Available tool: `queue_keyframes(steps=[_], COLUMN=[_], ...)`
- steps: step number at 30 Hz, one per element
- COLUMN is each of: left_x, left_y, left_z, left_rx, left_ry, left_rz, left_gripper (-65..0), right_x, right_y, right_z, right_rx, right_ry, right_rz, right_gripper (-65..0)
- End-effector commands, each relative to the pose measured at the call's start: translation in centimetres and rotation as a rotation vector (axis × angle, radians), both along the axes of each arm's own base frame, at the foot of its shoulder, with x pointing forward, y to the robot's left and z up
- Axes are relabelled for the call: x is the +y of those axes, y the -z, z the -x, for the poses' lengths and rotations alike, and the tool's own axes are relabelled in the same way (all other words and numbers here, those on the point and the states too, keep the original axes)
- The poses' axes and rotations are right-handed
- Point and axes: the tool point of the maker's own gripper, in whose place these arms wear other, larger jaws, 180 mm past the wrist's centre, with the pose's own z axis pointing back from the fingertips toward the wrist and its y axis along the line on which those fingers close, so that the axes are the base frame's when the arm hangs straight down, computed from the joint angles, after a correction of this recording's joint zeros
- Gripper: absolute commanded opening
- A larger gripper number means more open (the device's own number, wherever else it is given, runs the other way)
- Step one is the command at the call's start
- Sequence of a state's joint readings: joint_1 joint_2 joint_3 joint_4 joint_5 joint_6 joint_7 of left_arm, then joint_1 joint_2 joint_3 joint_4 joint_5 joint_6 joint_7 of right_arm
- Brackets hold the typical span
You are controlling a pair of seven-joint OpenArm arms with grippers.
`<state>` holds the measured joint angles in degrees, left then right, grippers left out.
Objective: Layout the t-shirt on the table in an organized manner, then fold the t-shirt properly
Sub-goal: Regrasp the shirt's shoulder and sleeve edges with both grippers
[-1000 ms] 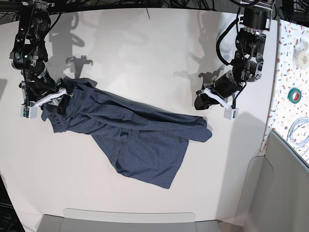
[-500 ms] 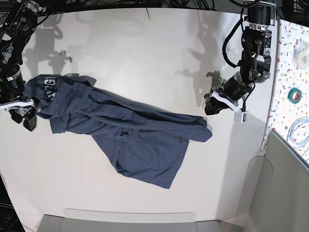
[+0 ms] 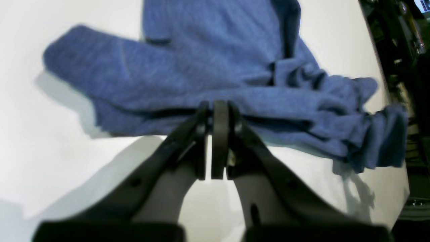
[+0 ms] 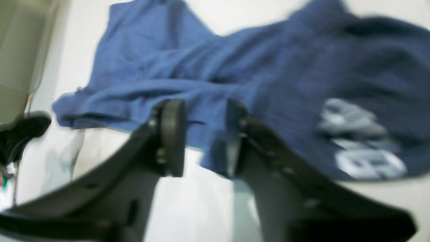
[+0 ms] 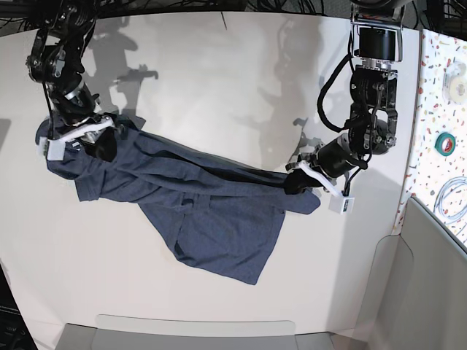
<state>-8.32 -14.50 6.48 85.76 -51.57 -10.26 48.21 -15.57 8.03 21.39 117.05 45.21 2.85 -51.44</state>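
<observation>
White tabletop (image 5: 219, 87) fills my base view, with the navy t-shirt (image 5: 204, 211) lying crumpled and stretched diagonally across its middle. On my left wrist feed, the left gripper (image 3: 215, 116) has its jaws pressed together right at a fold of the shirt's edge; I can't tell whether cloth is pinched between them. My right gripper (image 4: 201, 134) sits at the shirt's opposite end, jaws partly spread with fabric showing between them, beside the white lettering (image 4: 359, 144).
</observation>
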Motion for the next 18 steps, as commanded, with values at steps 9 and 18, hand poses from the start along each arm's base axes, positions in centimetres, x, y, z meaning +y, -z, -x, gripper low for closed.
queue_keyframes(steps=[9, 18], left_x=[0.7, 1.2], left_y=[0.6, 1.2], left_z=[0.8, 1.4], left_rx=[0.005, 0.021], left_ry=[-0.009, -0.012], left_rz=[-0.003, -0.015], left_gripper=[-54.1, -54.1], right_x=[-5.2, -3.0], right_y=[-2.4, -1.3], right_z=[1.8, -2.9], right_rx=[-0.096, -0.074], right_ry=[0.188, 0.194], right_rz=[-0.121, -0.276], right_gripper=[-33.1, -29.8])
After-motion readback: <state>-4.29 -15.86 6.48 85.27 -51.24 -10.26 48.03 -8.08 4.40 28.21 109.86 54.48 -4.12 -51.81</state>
